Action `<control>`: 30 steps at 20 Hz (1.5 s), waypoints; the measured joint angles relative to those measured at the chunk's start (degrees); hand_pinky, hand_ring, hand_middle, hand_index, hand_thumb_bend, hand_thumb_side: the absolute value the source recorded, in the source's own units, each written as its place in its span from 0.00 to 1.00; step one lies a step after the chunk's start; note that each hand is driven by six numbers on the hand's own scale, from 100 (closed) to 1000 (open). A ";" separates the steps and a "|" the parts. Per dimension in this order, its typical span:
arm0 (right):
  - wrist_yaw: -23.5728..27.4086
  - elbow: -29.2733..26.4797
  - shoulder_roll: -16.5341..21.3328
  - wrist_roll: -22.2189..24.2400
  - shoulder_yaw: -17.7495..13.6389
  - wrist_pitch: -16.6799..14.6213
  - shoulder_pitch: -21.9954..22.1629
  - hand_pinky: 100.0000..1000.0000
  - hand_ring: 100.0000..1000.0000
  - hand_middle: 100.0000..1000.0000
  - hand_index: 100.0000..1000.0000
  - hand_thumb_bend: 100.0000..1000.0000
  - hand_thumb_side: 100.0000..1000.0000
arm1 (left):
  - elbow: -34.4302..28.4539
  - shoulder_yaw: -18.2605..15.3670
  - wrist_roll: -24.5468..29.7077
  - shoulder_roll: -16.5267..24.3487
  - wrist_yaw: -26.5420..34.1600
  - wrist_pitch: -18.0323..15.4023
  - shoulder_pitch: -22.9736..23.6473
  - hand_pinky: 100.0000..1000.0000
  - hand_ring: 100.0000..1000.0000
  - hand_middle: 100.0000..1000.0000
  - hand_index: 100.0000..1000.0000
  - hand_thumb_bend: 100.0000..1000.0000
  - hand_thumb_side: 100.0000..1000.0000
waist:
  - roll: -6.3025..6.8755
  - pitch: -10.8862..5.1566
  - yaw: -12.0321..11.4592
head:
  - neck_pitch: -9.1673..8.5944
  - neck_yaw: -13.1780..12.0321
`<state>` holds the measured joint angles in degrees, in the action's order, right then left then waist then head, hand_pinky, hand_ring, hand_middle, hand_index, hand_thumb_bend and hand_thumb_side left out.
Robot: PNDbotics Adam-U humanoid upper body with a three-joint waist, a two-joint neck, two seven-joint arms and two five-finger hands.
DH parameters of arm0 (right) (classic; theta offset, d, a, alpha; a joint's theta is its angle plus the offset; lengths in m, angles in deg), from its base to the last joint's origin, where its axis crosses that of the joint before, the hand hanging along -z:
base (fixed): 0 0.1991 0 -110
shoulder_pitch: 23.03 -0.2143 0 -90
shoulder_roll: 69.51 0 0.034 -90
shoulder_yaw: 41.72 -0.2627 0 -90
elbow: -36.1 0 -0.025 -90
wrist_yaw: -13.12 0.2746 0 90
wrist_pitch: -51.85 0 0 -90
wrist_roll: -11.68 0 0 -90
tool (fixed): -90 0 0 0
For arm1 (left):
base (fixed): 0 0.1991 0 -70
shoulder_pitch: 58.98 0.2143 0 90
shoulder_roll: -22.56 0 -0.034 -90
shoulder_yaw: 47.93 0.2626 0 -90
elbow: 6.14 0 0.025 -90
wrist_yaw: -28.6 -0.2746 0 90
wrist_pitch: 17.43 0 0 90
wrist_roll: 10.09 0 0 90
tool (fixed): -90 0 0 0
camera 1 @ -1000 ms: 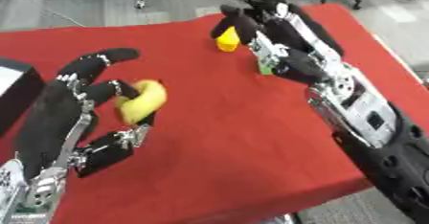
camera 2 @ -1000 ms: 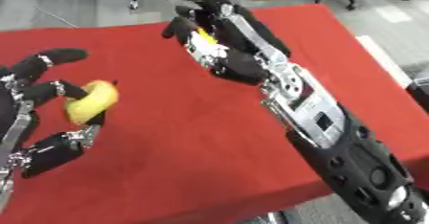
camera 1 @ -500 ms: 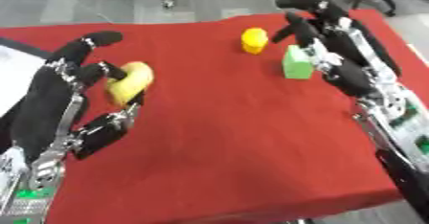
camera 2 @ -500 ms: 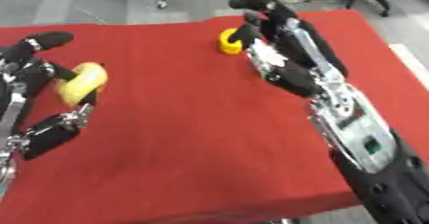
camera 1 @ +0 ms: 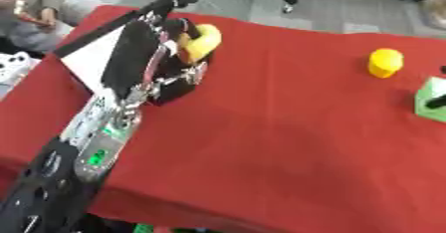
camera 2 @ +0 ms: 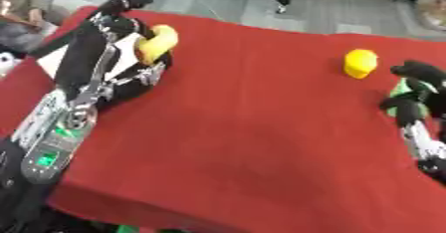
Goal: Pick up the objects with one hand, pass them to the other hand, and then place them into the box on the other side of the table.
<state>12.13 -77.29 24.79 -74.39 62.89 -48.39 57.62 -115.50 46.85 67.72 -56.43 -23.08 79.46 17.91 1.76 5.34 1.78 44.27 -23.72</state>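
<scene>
Yellow banana (camera 1: 199, 42) sits clamped in my left hand (camera 1: 155, 60) at upper left, carried beside the box (camera 1: 97, 54) for dropping in, while my right hand (camera 2: 411, 101) idles, fingers curled.

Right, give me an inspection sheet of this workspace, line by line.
Surface: table under a red cloth.
Job's things: yellow banana-shaped object in the left hand, raised at the edge of the box, on the table's left side; yellow object and green block sit apart on the cloth at the right.
Clutter: nothing seen.
Hands: left hand curled round the banana-shaped object; right hand with fingers curled, whether it grips the green block is unclear.
Cables: nothing seen.
Surroundings: grey floor, chair base beyond the table, a person seated at the far left.
</scene>
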 measured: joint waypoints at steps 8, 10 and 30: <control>-2.23 1.17 -2.50 2.16 1.35 -0.86 1.42 1.00 0.57 0.80 0.89 0.00 0.48 | 18.02 -2.62 1.90 10.43 0.22 6.37 -4.33 0.82 0.75 0.76 0.42 0.29 0.00 | -0.12 -0.16 0.93 | 0.00 -1.21; -2.40 1.66 -2.89 2.52 1.56 -1.17 1.80 1.00 0.57 0.80 0.88 0.00 0.48 | 22.51 -2.62 2.59 11.89 -0.75 6.83 -5.52 0.83 0.75 0.76 0.43 0.30 0.00 | -0.14 -0.16 1.09 | 0.00 -0.97; -3.07 3.65 -3.56 2.35 1.01 -2.02 1.79 1.00 0.56 0.81 0.89 0.00 0.47 | 9.51 -8.05 14.69 12.67 1.45 7.50 -3.62 0.81 0.81 0.85 0.86 0.37 0.63 | -0.42 -0.21 0.89 | 0.00 6.02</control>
<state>9.06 -73.64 21.23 -72.05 63.90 -50.42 59.40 -105.99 38.80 82.41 -43.76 -21.63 86.96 14.29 1.34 5.14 2.66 44.27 -17.70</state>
